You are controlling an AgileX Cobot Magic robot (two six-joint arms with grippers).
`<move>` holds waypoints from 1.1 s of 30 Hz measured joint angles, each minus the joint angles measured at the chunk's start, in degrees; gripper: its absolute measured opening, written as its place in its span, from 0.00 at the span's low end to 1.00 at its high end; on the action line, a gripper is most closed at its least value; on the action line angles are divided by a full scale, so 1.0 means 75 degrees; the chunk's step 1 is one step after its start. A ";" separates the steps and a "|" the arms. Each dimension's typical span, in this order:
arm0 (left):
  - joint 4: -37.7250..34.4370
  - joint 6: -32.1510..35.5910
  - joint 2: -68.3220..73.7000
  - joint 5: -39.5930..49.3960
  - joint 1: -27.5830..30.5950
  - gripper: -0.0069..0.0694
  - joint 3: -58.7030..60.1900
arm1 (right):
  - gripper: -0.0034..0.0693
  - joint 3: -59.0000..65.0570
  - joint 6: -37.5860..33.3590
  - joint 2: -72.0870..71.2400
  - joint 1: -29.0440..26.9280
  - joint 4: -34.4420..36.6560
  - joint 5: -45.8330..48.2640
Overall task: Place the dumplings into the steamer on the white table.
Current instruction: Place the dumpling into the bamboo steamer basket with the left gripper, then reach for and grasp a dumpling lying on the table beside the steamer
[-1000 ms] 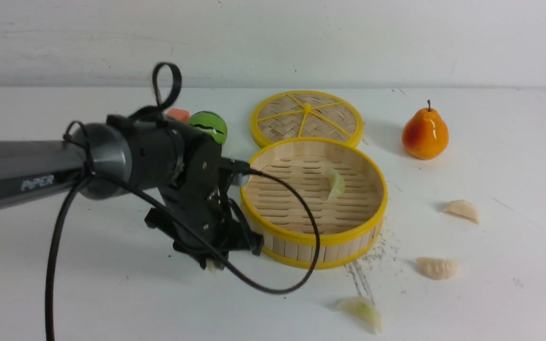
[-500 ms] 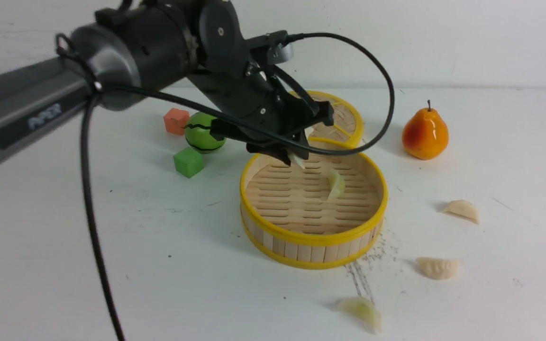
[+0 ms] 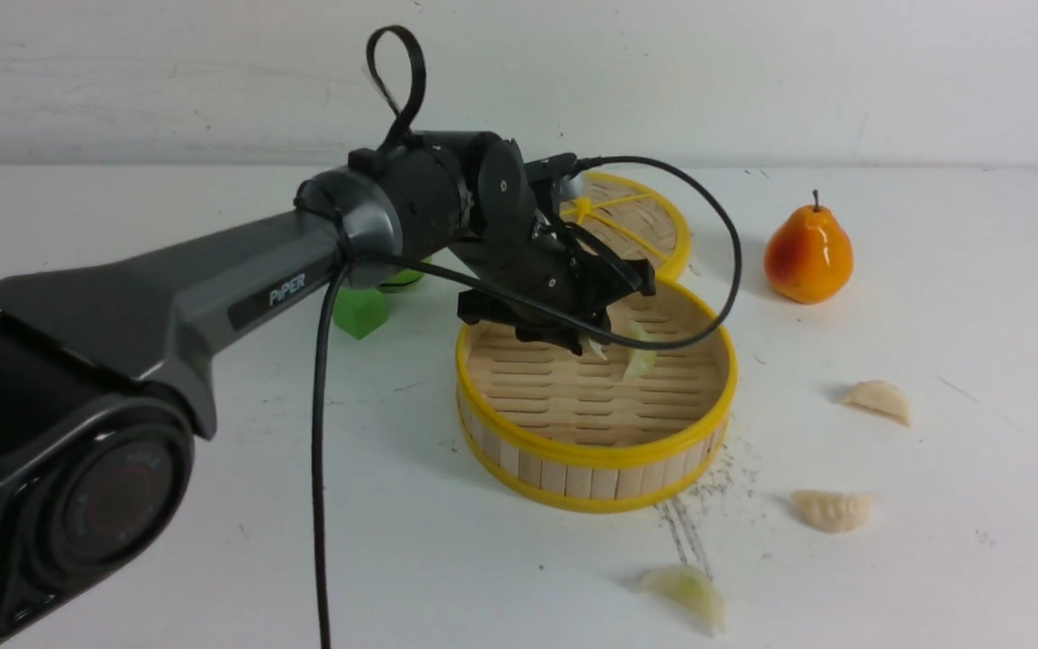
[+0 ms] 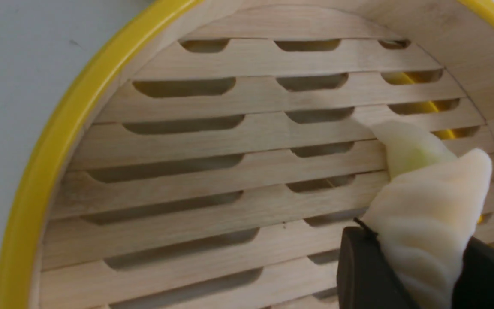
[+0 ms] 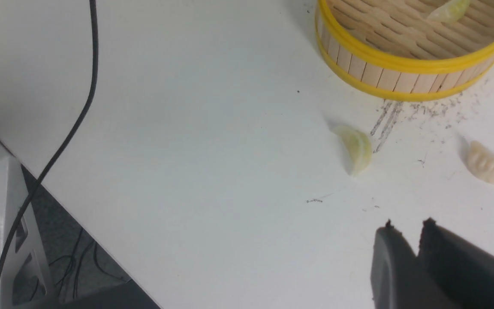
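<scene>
The steamer [image 3: 596,451] stands mid-table with one greenish dumpling [image 3: 638,359] lying on its slatted floor. My left gripper [image 3: 587,338] hangs just inside the basket, opening around a cream dumpling [image 4: 427,231], right beside the greenish one [image 4: 405,146]. Two cream dumplings [image 3: 879,399] [image 3: 833,509] and a greenish one [image 3: 688,592] lie loose on the white table [image 3: 213,505] to the right of and in front of the steamer. My right gripper [image 5: 408,225] hovers part open and empty over the table, a short way from the loose greenish dumpling [image 5: 356,148].
The woven lid [image 3: 636,216] lies flat behind the steamer. A pear [image 3: 807,254] stands at the back right. A green cube [image 3: 359,311] sits left of the steamer, half hidden by my left arm. The table's near-left edge [image 5: 71,214] shows in the right wrist view.
My left gripper rose from the table left of the steamer with the cream dumpling, swung over the basket, then dropped lower inside it.
</scene>
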 joint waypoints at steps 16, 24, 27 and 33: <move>0.0672 0.0252 -0.0962 0.2941 0.0000 0.68 -0.2127 | 0.20 0.0000 0.0000 0.0130 0.0000 -0.0173 -0.0608; 0.1438 0.1022 -0.3130 0.4165 -0.0006 0.38 -0.2756 | 0.15 -0.0009 -0.0198 0.1519 0.0000 -0.0103 -0.0829; 0.1499 0.1187 -0.4064 0.4165 -0.0006 0.25 -0.2174 | 0.07 -0.0131 -0.0450 0.2209 0.0000 0.0005 -0.0801; 0.1670 0.1417 -0.6288 0.4165 -0.0006 0.07 0.0481 | 0.02 -0.0585 -0.0693 0.3293 0.0652 -0.0012 -0.0801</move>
